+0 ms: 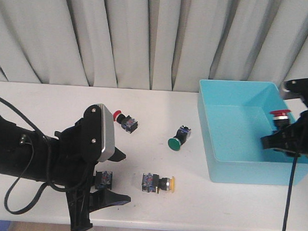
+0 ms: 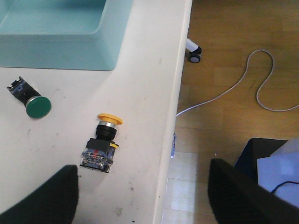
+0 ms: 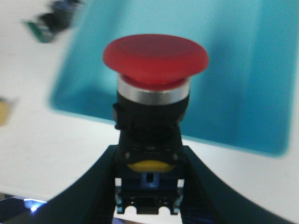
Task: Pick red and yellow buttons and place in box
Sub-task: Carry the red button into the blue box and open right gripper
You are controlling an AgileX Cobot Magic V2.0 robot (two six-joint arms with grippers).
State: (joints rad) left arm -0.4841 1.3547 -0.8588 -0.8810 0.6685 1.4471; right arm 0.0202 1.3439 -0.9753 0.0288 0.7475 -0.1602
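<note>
My right gripper [image 1: 285, 132] is shut on a red button [image 1: 280, 115] and holds it upright over the right side of the turquoise box [image 1: 237, 83]. In the right wrist view the fingers [image 3: 100, 186] clamp the button's black body under its red cap [image 3: 155, 55], with the box [image 3: 243, 70] behind. A second red button [image 1: 124, 119] lies on the table at the centre left. A yellow button [image 1: 161, 183] lies near the front edge; it also shows in the left wrist view [image 2: 103, 142]. My left gripper [image 1: 113, 177] is open at the front edge, left of the yellow button, and empty [image 2: 142, 196].
A green-capped switch [image 1: 177, 138] lies left of the box; the left wrist view shows it too [image 2: 32, 101]. A black-and-blue switch body [image 1: 104, 180] shows between my left fingers, its cap hidden. One left finger hangs past the table's front edge [image 2: 168, 140]. Curtains stand behind.
</note>
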